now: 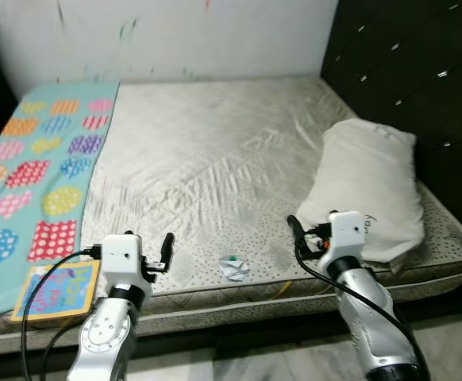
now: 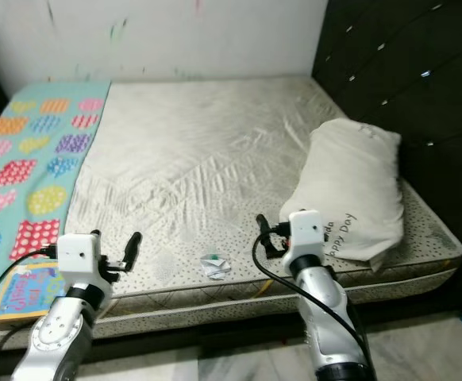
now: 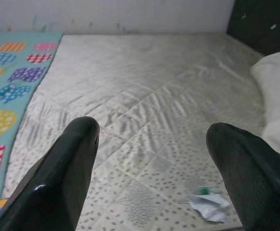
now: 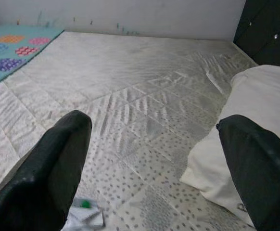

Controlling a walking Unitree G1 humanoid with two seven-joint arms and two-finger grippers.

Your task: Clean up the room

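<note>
- you face a bare mattress [image 1: 215, 151] from its front edge; a white wall runs along its far edge and a dark padded headboard [image 1: 406, 71] along its right edge.
- the middle of the mattress is open, wrinkled fabric from the front edge back to the wall, so you have wide room there.
- a teal blanket [image 1: 32, 182] with coloured patches covers the strip along the left edge, and a children's book [image 1: 56, 290] lies on it at the front left corner.
- a white pillow [image 1: 370, 186] lies by the right edge near the front right corner, its near end reaching almost to the front edge.
- a small crumpled wrapper [image 1: 233, 267], white with a bit of green, lies on the mattress just inside the front edge, between your two arms.
- your left gripper [image 3: 154, 168] hovers over the front edge, left of the wrapper; its fingers [image 3: 72, 163] are spread wide and hold nothing.
- your right gripper [image 4: 154, 168] hovers over the front edge, between the wrapper and the pillow, just beside the pillow's near end; its fingers [image 4: 58, 163] are spread wide too, touching nothing.
</note>
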